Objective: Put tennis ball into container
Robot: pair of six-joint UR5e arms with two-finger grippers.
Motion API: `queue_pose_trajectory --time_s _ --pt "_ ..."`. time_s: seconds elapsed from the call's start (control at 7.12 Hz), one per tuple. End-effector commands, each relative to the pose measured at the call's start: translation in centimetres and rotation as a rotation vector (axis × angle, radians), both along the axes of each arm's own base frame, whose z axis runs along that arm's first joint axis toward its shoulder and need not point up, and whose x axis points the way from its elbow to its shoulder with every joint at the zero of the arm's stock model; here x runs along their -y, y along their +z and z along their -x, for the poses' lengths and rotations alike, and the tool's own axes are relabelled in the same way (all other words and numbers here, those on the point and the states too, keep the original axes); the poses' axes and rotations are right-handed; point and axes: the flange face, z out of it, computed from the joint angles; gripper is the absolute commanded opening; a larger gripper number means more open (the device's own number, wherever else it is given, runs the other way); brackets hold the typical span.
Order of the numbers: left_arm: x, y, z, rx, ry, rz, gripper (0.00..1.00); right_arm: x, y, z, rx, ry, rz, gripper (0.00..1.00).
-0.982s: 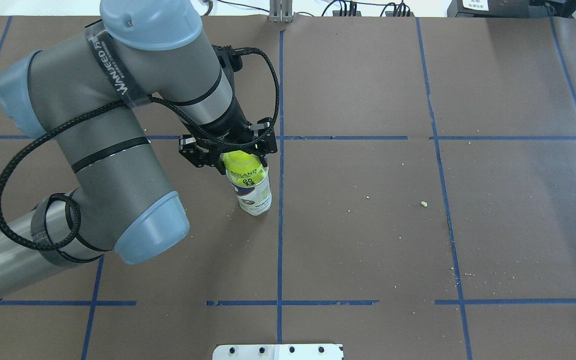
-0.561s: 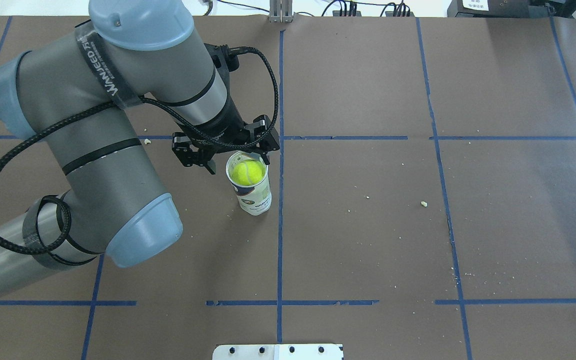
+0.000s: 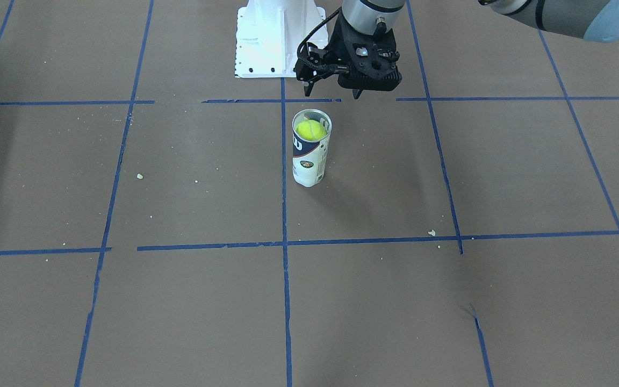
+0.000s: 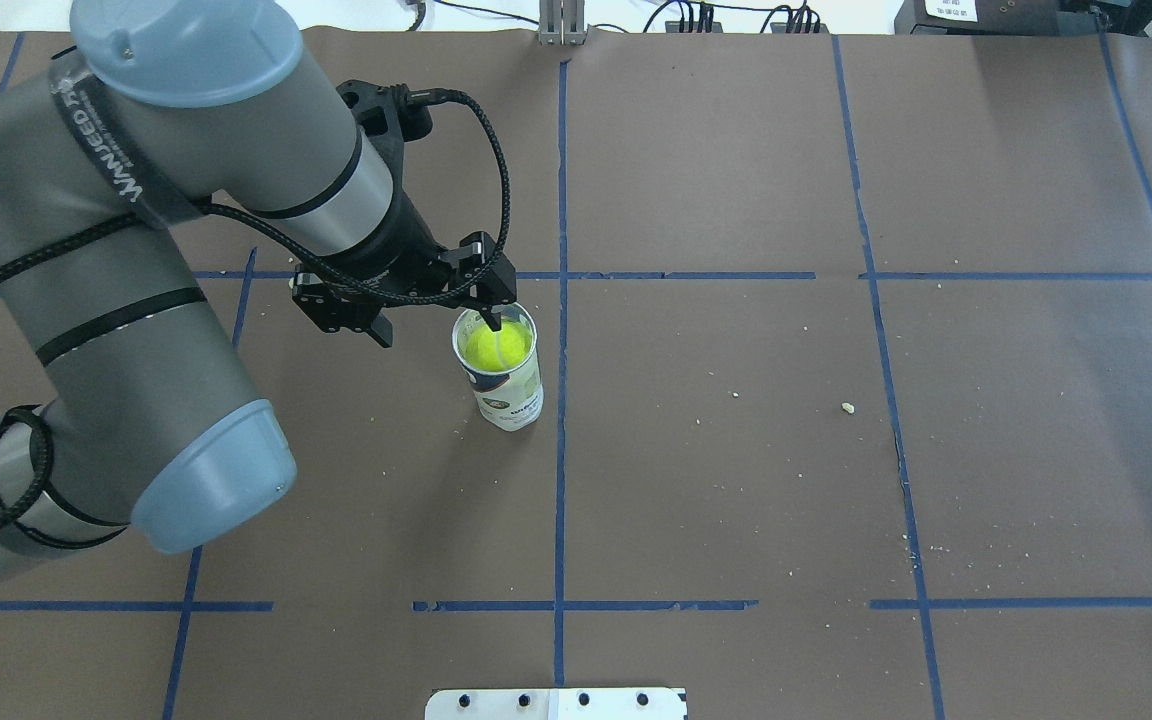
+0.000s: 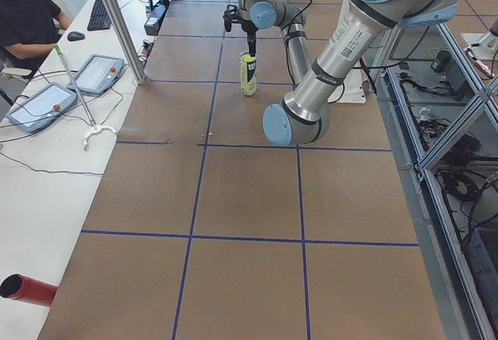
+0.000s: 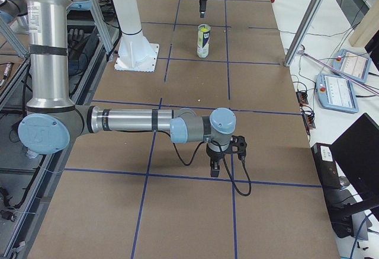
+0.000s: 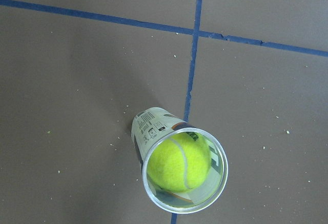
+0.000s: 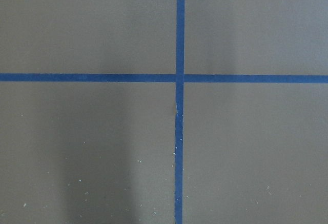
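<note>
The clear tennis-ball can (image 4: 510,396) stands upright beside a blue tape line, and the yellow-green tennis ball (image 4: 494,345) sits inside it just below the rim. The left wrist view looks down into the can (image 7: 149,127) onto the ball (image 7: 178,162). My left gripper (image 4: 438,331) hovers above the can (image 3: 306,164) and a little to its left, open, with nothing between its fingers. From the front, the ball (image 3: 310,129) shows through the can's mouth below this gripper (image 3: 333,89). My right gripper (image 6: 224,163) hangs low over bare table far from the can; whether it is open, I cannot tell.
The white robot pedestal (image 3: 266,37) stands behind the can. A seated operator (image 5: 23,13) and control tablets (image 5: 97,71) are at a side bench, with a red cylinder (image 5: 27,289) near the table's corner. Small crumbs (image 4: 847,407) dot the brown paper.
The left gripper let go of the ball over the can's mouth, and the ball dropped inside. The gripper then drew away to the left and stays open.
</note>
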Motion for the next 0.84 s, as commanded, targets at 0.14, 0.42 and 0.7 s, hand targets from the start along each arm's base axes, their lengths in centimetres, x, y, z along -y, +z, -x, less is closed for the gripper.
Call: queue_pose_trajectory --time_s 0.14,0.42,0.7 --pt "5.4 6.4 9.1 0.074 -0.059 -0.107 1.00 0.0 0.0 0.0 0.000 0.000 0.000 1.00" --pt "8.1 14.6 14.9 0.173 -0.028 -0.150 1.00 0.0 0.0 0.0 0.000 0.000 0.000 1.00" --pt "12.0 25.2 23.5 0.286 0.031 -0.208 1.00 0.0 0.0 0.0 0.000 0.000 0.000 1.00"
